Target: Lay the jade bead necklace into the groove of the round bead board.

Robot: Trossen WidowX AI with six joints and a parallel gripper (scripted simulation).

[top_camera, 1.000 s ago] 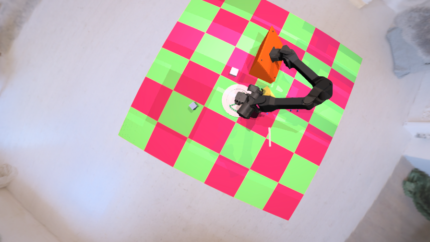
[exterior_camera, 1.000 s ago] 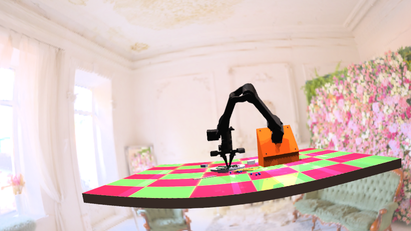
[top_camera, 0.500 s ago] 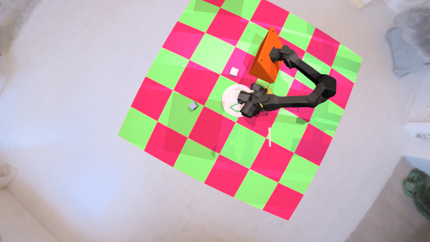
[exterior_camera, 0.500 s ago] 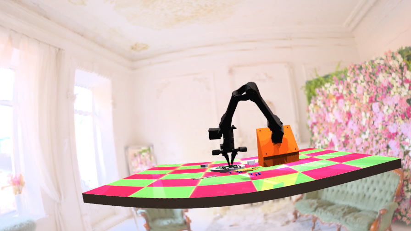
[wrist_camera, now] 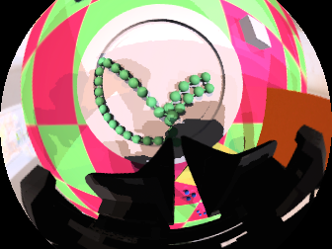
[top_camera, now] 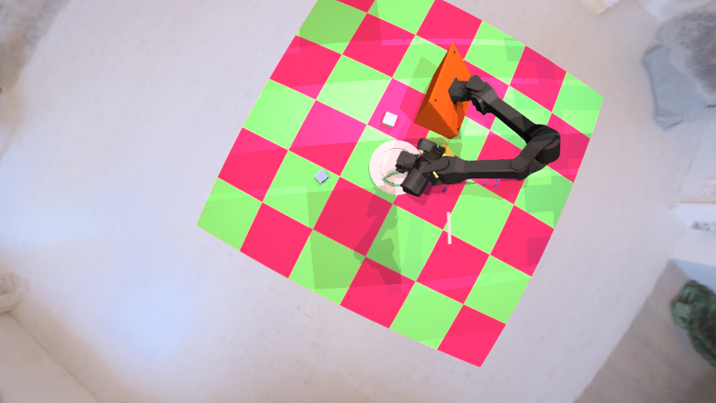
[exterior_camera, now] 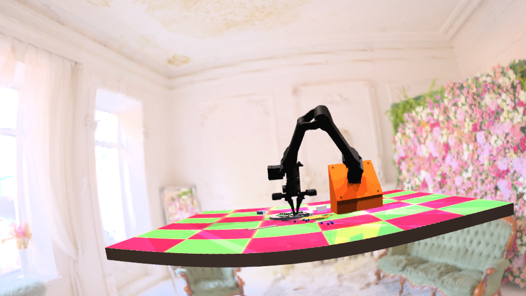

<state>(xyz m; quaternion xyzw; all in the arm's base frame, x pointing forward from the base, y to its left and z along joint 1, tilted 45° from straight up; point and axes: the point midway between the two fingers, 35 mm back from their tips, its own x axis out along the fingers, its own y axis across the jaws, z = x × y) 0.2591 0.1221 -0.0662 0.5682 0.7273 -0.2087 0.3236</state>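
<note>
The round bead board [top_camera: 378,168] [wrist_camera: 148,12] is pale, with a thin circular groove. The jade bead necklace [top_camera: 384,178] [wrist_camera: 109,117] lies on it. Its left arc follows the groove from the upper left round to the bottom. From the upper left, a strand cuts inward across the middle, where beads bunch; a narrow folded loop points right, inside the groove. My gripper [exterior_camera: 295,213] [wrist_camera: 176,140] points down at the board near the groove's bottom in the wrist view, shut on the necklace. The beads right between the tips are dark and partly hidden.
An orange wedge [top_camera: 445,107] [exterior_camera: 354,184] carries the arm's base beside the board. A white block [top_camera: 389,119] [wrist_camera: 257,32] and a blue-grey block [top_camera: 321,176] stand nearby. A yellow piece [top_camera: 447,150], small blue beads [wrist_camera: 189,195] and a white stick [top_camera: 449,228] lie around.
</note>
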